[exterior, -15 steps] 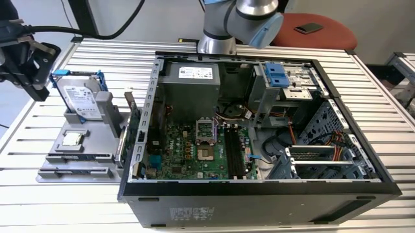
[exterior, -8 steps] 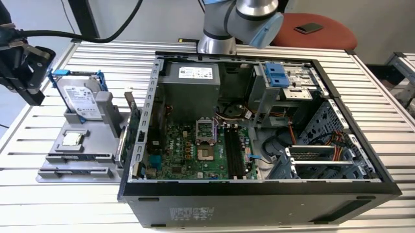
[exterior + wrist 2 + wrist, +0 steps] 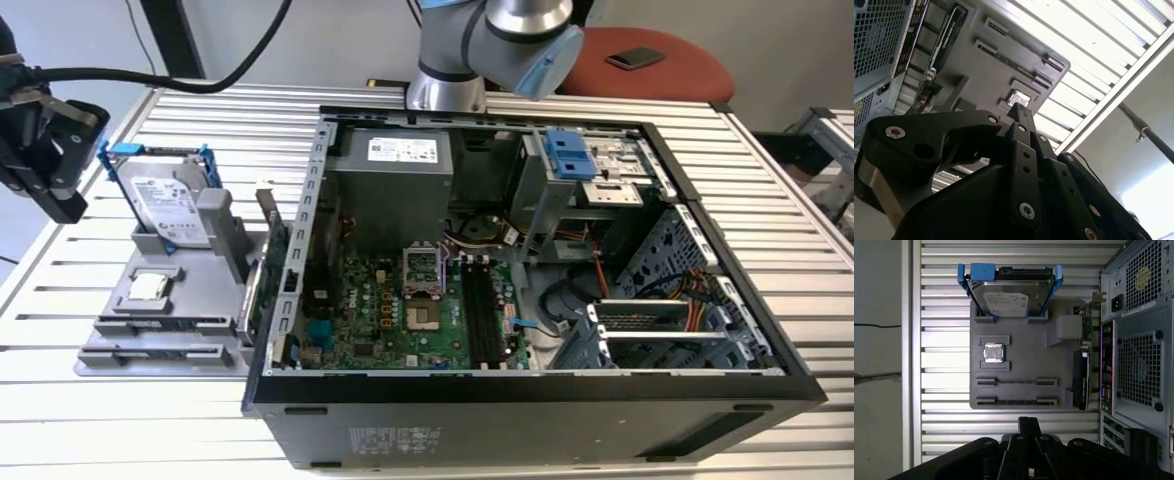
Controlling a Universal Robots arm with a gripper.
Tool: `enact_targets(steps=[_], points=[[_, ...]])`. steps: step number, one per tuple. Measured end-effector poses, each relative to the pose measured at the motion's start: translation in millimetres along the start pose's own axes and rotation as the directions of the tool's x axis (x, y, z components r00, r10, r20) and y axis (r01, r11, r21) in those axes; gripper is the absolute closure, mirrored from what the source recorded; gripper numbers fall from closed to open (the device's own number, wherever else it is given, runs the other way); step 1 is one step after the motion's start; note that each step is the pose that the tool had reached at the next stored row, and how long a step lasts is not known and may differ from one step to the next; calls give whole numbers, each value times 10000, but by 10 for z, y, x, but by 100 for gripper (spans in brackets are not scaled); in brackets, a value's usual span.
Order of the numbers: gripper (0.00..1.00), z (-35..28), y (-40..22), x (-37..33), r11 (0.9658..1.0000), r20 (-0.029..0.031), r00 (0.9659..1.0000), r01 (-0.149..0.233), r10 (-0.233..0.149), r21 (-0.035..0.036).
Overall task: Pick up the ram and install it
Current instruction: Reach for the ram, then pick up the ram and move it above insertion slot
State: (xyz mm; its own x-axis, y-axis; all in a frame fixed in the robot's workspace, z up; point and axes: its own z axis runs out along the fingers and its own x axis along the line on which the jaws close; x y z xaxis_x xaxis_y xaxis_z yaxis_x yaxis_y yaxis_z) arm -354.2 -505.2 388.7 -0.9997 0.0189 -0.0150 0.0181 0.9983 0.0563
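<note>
Hovering over the slatted table (image 3: 80, 420) at the exterior view's left, my gripper (image 3: 63, 205) touches nothing and holds nothing. My fingers (image 3: 1029, 427) are pressed together, with nothing between them. The ram (image 3: 1016, 401) stands on edge in the grey tray (image 3: 1024, 365), in the row farthest from the drive (image 3: 1006, 300), well apart from me. A second, thinner row lies just beside it, toward the chip (image 3: 993, 353); I cannot tell whether that row holds anything. The drive, in its blue frame, stands at the tray's other end. A green card (image 3: 1081, 375) stands on edge along the tray side nearest the case (image 3: 534, 390). The case lies open on the table with its board (image 3: 387, 320) facing up, and long black slots (image 3: 483, 315) run beside the socket (image 3: 423, 318). In the exterior view the tray lies between my gripper and the case
</note>
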Motion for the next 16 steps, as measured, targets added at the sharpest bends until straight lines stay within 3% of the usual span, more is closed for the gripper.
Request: enact_targets(steps=[16], points=[[100, 0, -1, 0, 10000, 2, 10000, 4, -4, -1]])
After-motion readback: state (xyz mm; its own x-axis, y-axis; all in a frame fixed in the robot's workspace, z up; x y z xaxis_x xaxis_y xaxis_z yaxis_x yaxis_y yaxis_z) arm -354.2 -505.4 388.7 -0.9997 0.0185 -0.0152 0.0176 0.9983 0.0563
